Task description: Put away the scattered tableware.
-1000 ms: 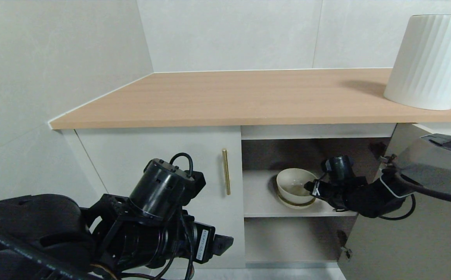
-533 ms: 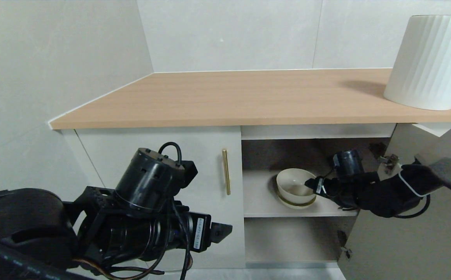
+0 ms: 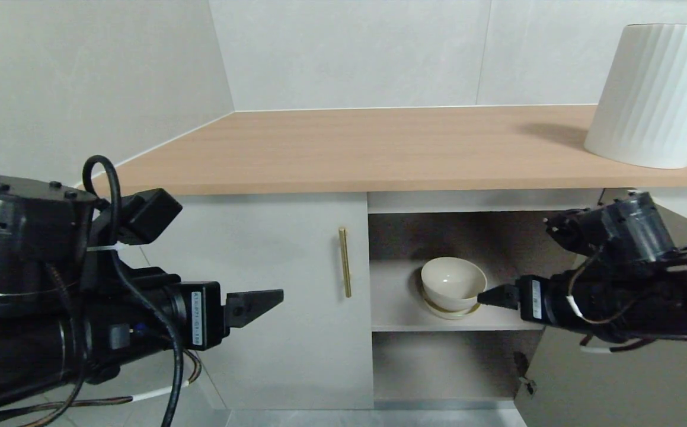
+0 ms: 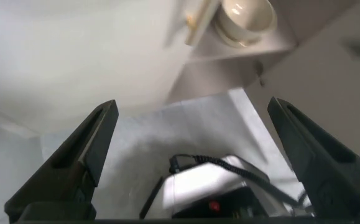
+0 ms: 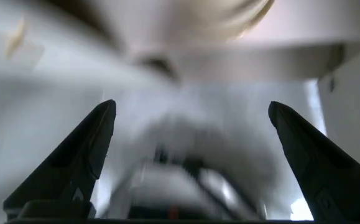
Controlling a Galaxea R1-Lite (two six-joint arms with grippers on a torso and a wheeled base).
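Observation:
A cream bowl [image 3: 453,283] sits upright on a gold-rimmed saucer [image 3: 451,311] on the middle shelf [image 3: 399,308] of the open cabinet. My right gripper [image 3: 493,296] hovers out in front of the open cabinet, its tips well back from the bowl. In the right wrist view its fingers [image 5: 86,155] are spread, with nothing between them and the blurred bowl [image 5: 229,12] beyond. My left gripper [image 3: 257,303] hangs in front of the closed left door. It is open and empty in the left wrist view [image 4: 192,109], where the bowl [image 4: 248,15] lies far ahead.
The closed left door carries a gold handle [image 3: 345,262]. The right cabinet door [image 3: 610,373] stands swung open beside my right arm. A tall white ribbed cylinder [image 3: 657,95] stands on the wooden countertop [image 3: 349,148]. The lower shelf [image 3: 444,367] is bare.
My right gripper has drawn back from the bowl's rim and out of the cabinet, leaving the bowl on the shelf. My left arm has risen and swung left.

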